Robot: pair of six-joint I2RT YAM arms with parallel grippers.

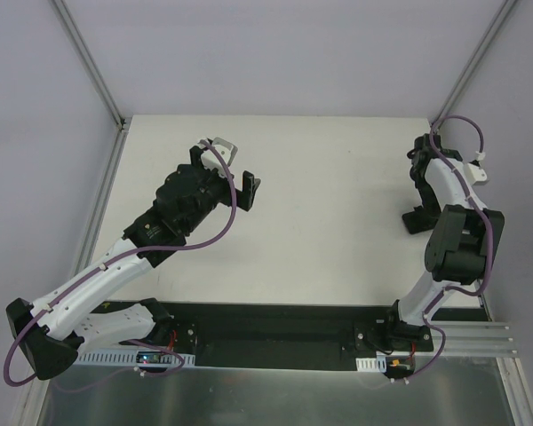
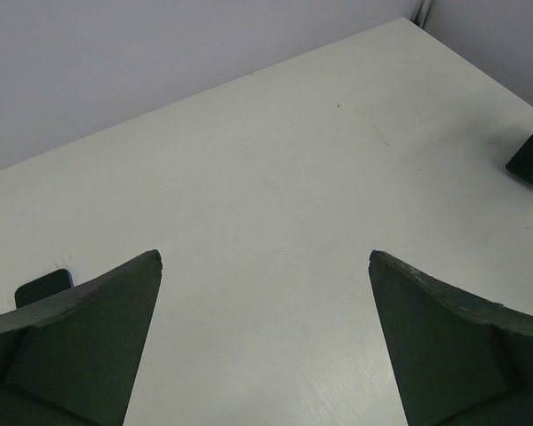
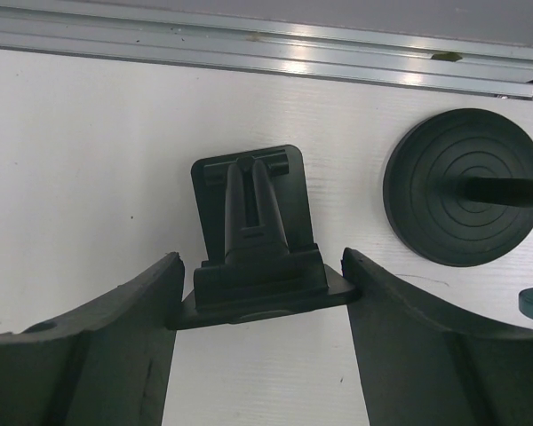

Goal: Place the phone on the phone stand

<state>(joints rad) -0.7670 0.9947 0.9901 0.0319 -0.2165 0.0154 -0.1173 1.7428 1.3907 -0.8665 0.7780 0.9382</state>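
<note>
The phone stand (image 3: 253, 266) is a matte black folding stand on the white table, at the right in the top view (image 1: 415, 221). My right gripper (image 3: 262, 257) straddles it, with both fingertips touching the side edges of its wide plate. My left gripper (image 1: 235, 169) hovers open and empty over the table's left middle; its fingers (image 2: 89, 337) are spread wide. A dark rounded corner, likely the phone (image 2: 44, 286), peeks out behind the left finger. The phone is hidden under the arm in the top view.
A round black ribbed disc (image 3: 462, 186) with a rod lies on the table just right of the stand. An aluminium rail (image 3: 249, 49) runs along the table edge beyond it. Grey walls enclose the table (image 1: 329, 204) at the back and sides.
</note>
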